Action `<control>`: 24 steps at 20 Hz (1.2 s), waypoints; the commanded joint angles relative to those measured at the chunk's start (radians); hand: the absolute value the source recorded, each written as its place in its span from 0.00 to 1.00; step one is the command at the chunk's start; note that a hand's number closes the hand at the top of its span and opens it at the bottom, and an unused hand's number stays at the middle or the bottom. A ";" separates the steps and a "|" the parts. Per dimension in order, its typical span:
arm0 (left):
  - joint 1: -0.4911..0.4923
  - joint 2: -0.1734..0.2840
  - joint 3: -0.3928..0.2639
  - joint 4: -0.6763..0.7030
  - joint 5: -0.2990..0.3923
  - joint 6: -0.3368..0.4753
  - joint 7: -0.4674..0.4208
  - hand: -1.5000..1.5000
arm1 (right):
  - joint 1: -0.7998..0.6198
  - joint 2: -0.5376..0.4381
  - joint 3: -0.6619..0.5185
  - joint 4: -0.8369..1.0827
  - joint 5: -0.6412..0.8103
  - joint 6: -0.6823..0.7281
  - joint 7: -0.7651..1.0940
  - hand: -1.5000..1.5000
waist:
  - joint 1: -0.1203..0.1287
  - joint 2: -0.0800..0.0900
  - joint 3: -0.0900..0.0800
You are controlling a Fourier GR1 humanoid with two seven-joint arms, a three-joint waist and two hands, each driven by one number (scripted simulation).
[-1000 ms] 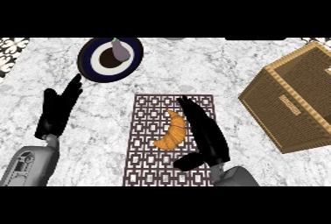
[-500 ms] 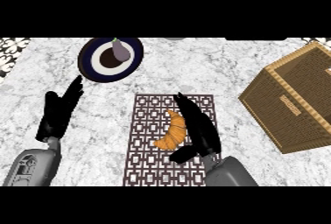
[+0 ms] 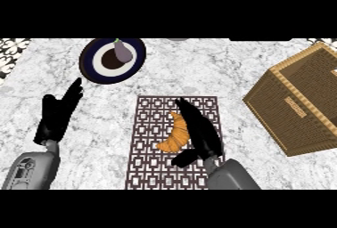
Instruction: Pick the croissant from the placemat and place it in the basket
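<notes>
Head view looks steeply down on a white, grey-veined marble tabletop [image 3: 197,67]. One dark lattice-patterned placemat [image 3: 158,169] lies at the centre, and on it rests one croissant [image 3: 175,136], golden orange, curved and tapering to a point at its far end. The right hand [image 3: 197,129] lies along the croissant's right side, fingers straight, thumb spread below the pastry's near end. The left hand [image 3: 59,113] rests open at the left, fingers up. One woven wicker basket [image 3: 296,102] stands well apart at the right. One dark plate [image 3: 112,60] with a white centre holds one eggplant [image 3: 122,51].
</notes>
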 commanded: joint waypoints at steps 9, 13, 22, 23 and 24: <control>-0.020 -0.051 -0.010 0.034 -0.066 0.035 -0.012 0.50 | -0.168 0.002 0.053 0.243 0.013 -0.130 -0.049 1.00 | 0.002 0.002 0.000; 0.032 -0.038 -0.012 -0.100 -0.043 0.001 0.074 0.50 | -0.049 0.001 0.126 0.179 0.126 -0.191 -0.050 1.00 | 0.001 -0.001 0.000; -0.014 -0.015 0.032 -0.008 -0.022 -0.022 0.027 0.50 | -0.058 -0.102 0.279 0.059 0.330 0.085 0.106 1.00 | -0.013 -0.009 -0.003; -0.045 -0.002 0.049 0.008 -0.017 -0.019 0.049 0.50 | -0.038 -0.143 0.315 0.069 0.345 0.121 0.081 1.00 | -0.019 -0.008 -0.003; -0.015 -0.040 0.011 0.006 -0.044 -0.001 0.003 0.50 | -0.057 -0.173 0.324 0.102 0.355 0.167 0.070 1.00 | -0.012 -0.006 -0.003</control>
